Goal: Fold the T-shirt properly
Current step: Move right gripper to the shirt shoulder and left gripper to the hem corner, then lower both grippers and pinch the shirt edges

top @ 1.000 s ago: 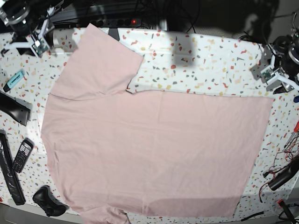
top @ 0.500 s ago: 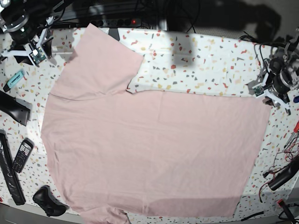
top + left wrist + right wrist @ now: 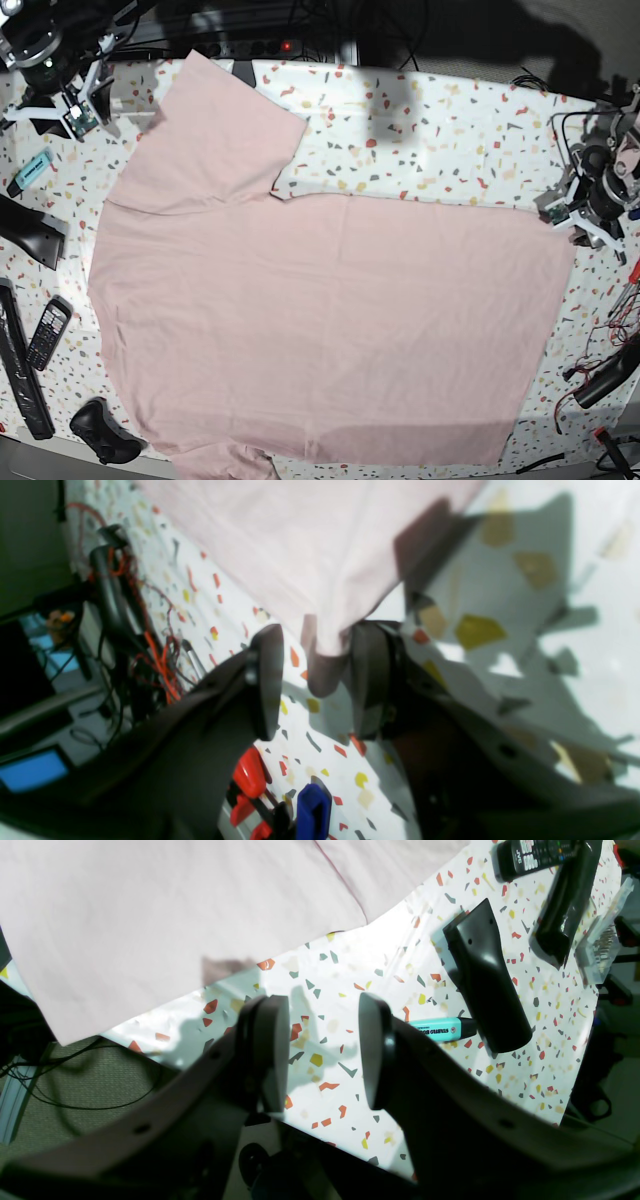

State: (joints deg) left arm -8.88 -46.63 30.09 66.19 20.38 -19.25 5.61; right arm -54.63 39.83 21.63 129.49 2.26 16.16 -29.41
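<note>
The pale pink T-shirt (image 3: 330, 320) lies spread flat, plain side up, with one sleeve (image 3: 215, 130) toward the back left. My left gripper (image 3: 580, 222) is at the shirt's back right corner. In the left wrist view the left gripper (image 3: 317, 680) is open, and the shirt corner (image 3: 325, 645) lies between its two black fingers. My right gripper (image 3: 65, 105) hovers off the sleeve at the back left. The right wrist view shows the right gripper (image 3: 320, 1050) open over bare table, with the shirt's edge (image 3: 200, 940) just beyond its fingertips.
Left of the shirt lie a teal highlighter (image 3: 32, 170), a black wedge-shaped part (image 3: 30, 232), a handset (image 3: 47, 332) and a dark controller (image 3: 100, 430). Red and black cables (image 3: 610, 370) crowd the right edge. A power strip (image 3: 250, 45) runs along the back.
My left arm has come down toward the front onto the shirt's back right corner, and that corner has shifted slightly inward. The right arm has moved a little toward the front.
</note>
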